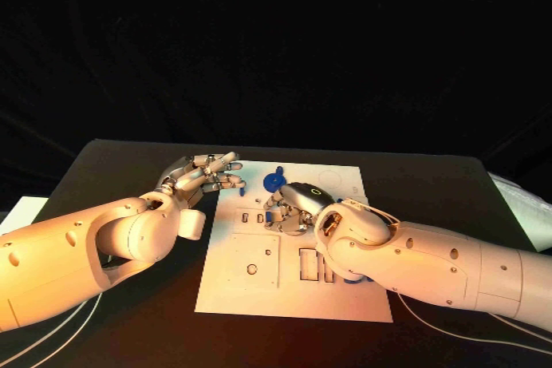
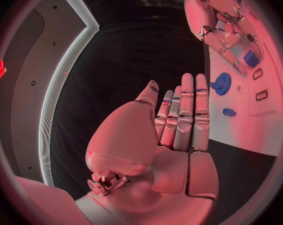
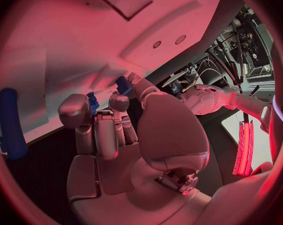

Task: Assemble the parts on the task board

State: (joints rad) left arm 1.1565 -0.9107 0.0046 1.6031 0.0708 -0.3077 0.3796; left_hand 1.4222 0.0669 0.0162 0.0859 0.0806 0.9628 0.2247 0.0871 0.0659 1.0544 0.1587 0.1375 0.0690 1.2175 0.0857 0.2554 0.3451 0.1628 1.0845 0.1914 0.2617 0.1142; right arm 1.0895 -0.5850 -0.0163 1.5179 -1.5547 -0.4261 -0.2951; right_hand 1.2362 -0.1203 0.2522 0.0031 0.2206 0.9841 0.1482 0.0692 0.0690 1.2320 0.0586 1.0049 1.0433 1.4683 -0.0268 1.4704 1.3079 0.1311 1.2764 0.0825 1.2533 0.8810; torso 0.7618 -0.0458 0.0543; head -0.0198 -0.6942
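While both arms reached in over the black table [image 1: 127, 156], the white task board [image 1: 247, 292] lay flat at its middle, with rectangular slots and small round holes visible across its surface. The left hand [image 1: 203, 175] was held above the board's far left corner, fingers extended and slightly fanned, nothing between them — the left wrist view confirmed a flat, empty palm with the fingers [image 2: 186, 110] lying side by side. The right hand [image 1: 294, 204] was held over the board's upper middle, fingers curled downward over a small blue part [image 1: 270, 217] near the slots; the right wrist view showed that blue piece [image 3: 93, 103] at the fingertips, apparently pinched, though the contact itself was partly hidden. A blue gear-like part [image 1: 274, 180] lay on the board just beyond the right hand, between the two hands, and appeared in the left wrist view as a toothed disc [image 2: 221, 82]. Near it, a small blue peg [image 2: 229, 112] sat on the board. A long blue bar [image 3: 10, 123] lay on the board — well apart from the right hand's fingers.
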